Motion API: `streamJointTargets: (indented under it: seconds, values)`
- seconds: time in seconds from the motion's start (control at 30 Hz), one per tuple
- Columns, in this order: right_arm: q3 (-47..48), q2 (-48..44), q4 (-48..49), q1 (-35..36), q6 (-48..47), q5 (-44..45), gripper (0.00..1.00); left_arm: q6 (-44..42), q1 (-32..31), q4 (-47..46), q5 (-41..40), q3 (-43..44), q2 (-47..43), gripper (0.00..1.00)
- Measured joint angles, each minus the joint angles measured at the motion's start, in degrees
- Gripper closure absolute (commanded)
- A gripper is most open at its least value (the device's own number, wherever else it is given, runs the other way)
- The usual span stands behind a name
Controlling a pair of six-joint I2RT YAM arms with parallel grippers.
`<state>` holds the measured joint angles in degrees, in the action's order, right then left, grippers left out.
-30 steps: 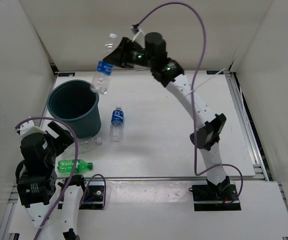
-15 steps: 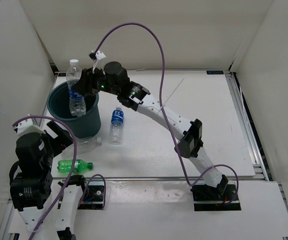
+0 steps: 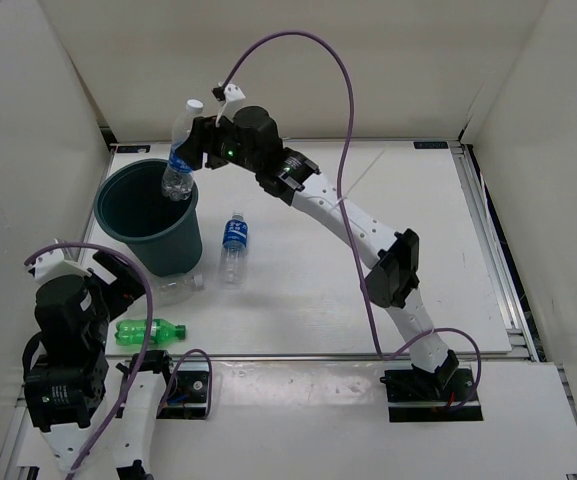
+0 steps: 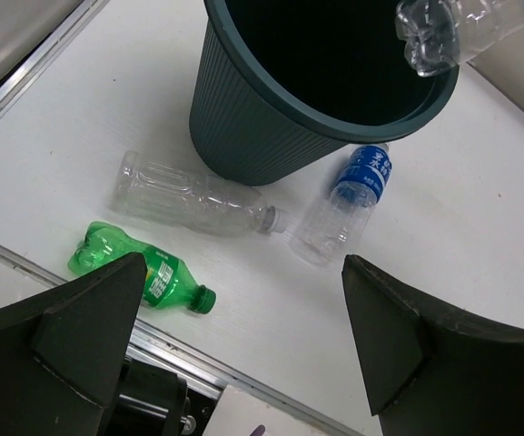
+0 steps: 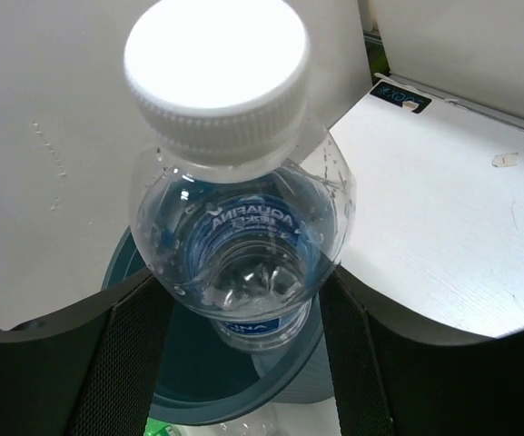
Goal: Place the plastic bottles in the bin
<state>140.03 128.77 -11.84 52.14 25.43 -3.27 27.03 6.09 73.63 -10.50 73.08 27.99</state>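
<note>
Swinging in from the far side, my right pincer [image 3: 188, 152] has carried the labelled bottle [image 3: 179, 160] across to the bin [image 3: 164, 258], dipped it low over the mouth, then lifted it a little. It now hangs cap-up and tilted above the rim, at about one o'clock of the bin. My fingers sit on either side of the bottle's body and it has not dropped, so I count it as gripped, though the hold may be easing. Its base is over the opening, so I judge that letting go here should land it inside.

Three more lie on the table. A second labelled bottle [image 3: 233, 245] is at four o'clock of the bin, the plain clear bottle [image 3: 173, 287] is just beside its base at six, and the green bottle [image 3: 150, 331] is nearer me. My left pincer [image 4: 243, 272] hangs spread wide and empty above them.
</note>
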Motion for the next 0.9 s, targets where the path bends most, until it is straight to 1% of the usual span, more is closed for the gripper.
streamJointTargets:
  seconds: [0.27,0.43,0.57,0.7,0.73,0.83,0.9]
  values:
    - [-0.4,-0.8,-0.4,0.7,-0.2,0.3,0.32,-0.3,0.0,-0.9,-1.1,1.9,2.8,0.00]
    - [-0.9,-2.1,-0.7,0.8,-1.0,0.6,0.28,-0.3,0.0,-1.1,-1.6,3.3,4.3,0.00]
    - [-0.9,-2.4,-0.7,0.8,-2.3,1.2,0.28,-0.6,0.0,-0.5,-2.6,4.7,5.0,0.00]
    - [-0.9,-2.4,-0.9,0.8,-3.0,1.6,0.25,-1.0,0.0,-0.2,-2.9,5.4,5.4,0.00]
    - [-0.9,-2.4,-1.0,0.8,-3.2,1.6,0.22,-1.1,0.0,0.0,-3.0,5.4,5.4,0.00]
    - [-0.9,-2.4,-1.5,0.8,-3.4,1.6,0.19,-1.3,0.0,0.2,-3.2,5.4,5.4,0.00]
    - [-0.9,-2.4,-1.7,0.8,-3.4,1.5,0.12,-1.6,0.0,0.2,-3.5,5.4,5.4,0.00]
